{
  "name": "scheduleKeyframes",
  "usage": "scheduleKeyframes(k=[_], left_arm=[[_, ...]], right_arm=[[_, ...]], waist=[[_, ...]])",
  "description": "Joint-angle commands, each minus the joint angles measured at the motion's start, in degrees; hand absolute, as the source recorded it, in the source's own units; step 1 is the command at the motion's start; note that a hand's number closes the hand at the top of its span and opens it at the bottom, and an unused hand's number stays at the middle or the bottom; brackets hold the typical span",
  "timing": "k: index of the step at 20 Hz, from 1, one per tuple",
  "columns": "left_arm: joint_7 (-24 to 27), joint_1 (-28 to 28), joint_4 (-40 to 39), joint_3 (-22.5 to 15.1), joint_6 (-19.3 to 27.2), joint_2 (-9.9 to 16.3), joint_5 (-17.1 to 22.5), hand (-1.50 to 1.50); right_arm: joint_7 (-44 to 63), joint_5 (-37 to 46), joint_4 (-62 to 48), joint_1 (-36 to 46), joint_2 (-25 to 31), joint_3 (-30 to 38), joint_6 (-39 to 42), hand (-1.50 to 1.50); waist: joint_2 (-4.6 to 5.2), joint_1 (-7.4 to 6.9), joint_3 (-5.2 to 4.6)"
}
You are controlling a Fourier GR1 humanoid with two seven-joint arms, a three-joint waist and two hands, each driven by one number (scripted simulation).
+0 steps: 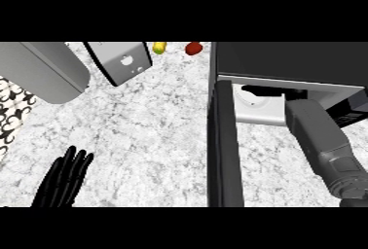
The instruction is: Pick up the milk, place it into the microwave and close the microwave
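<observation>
One arm reaches into the microwave (287,87) at upper right (placing step; right hand's fingers hidden); left hand (63,177), fingers straight, rests lower left. Next: withdraw, swing the door (223,146) shut.

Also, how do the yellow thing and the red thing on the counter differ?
The yellow thing is narrow and long; the red thing is rounder. The red thing lies nearer the microwave than the yellow thing. Both are small, at the counter's far edge.
</observation>
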State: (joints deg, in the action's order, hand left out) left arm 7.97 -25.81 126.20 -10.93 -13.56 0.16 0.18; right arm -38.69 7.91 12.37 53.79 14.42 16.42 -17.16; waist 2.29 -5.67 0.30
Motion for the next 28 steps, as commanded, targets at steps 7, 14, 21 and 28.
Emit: scheduleKeyframes(k=[7, 14, 21, 28], left_arm=[[0.52, 3.79, -7.0, -3.91, 1.15, -0.16, -3.09, -1.5], [-1.44, 7.08, -9.31, -5.6, -2.09, 1.3, -2.9, -1.5], [-1.77, 11.38, -14.43, -7.8, -6.16, 3.61, -3.85, 1.5], [-1.83, 14.16, -21.89, -14.64, 0.46, -0.09, -10.72, 1.5]], right_arm=[[-10.75, -2.3, -2.86, -5.44, -2.2, 2.37, 8.88, -1.5], [-15.36, -3.36, -3.4, -9.35, -5.02, 3.05, 12.9, -1.5], [-16.95, -3.63, 0.77, -15.45, -4.72, 1.54, 17.5, -1.5], [-15.36, -3.88, 12.09, -25.43, -4.26, -1.75, 22.51, -1.5]], waist=[[-0.89, 2.95, -0.1], [-1.43, 3.93, -0.17], [-2.29, 5.75, -0.3], [-3.1, 7.93, -0.45]])
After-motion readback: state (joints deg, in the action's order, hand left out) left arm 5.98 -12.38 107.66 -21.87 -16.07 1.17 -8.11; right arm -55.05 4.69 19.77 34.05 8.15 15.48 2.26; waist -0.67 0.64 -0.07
